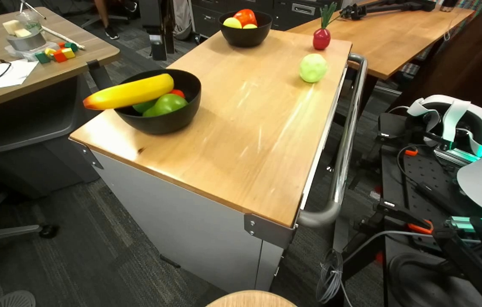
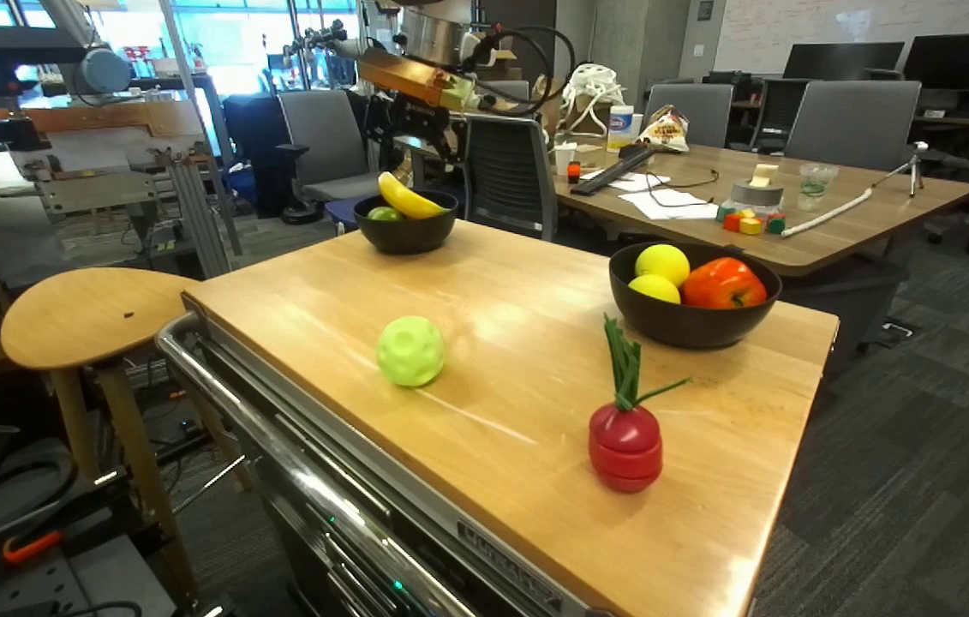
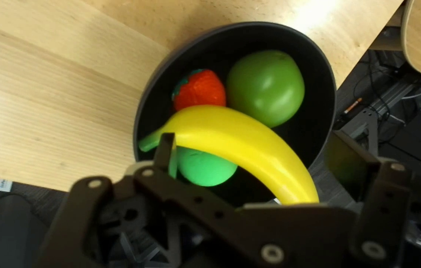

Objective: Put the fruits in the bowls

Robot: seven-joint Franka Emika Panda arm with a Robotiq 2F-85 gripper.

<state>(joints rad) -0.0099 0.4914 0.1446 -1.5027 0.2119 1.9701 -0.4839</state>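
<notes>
A black bowl [image 1: 160,123] holds a yellow banana [image 3: 232,130], a red strawberry [image 3: 201,89], a green fruit [image 3: 266,87] and another green fruit [image 3: 206,169]. The banana lies across the top, one end over the rim. My gripper [image 3: 260,158] is open above this bowl [image 2: 411,236], its fingers wide apart with the banana below between them. It also shows in an exterior view [image 2: 415,128]. A second black bowl [image 2: 690,326] holds a red fruit [image 2: 724,283] and two yellow fruits [image 2: 662,261]. A light green ball [image 2: 410,351] and a red onion-like vegetable [image 2: 625,446] stand on the cart top.
The wooden cart top [image 1: 241,153] carries everything. A metal rail [image 1: 345,149] runs along one long side. A round wooden stool [image 2: 90,317] stands off one end. A side table [image 2: 878,188] with blocks and tape is beyond the cart.
</notes>
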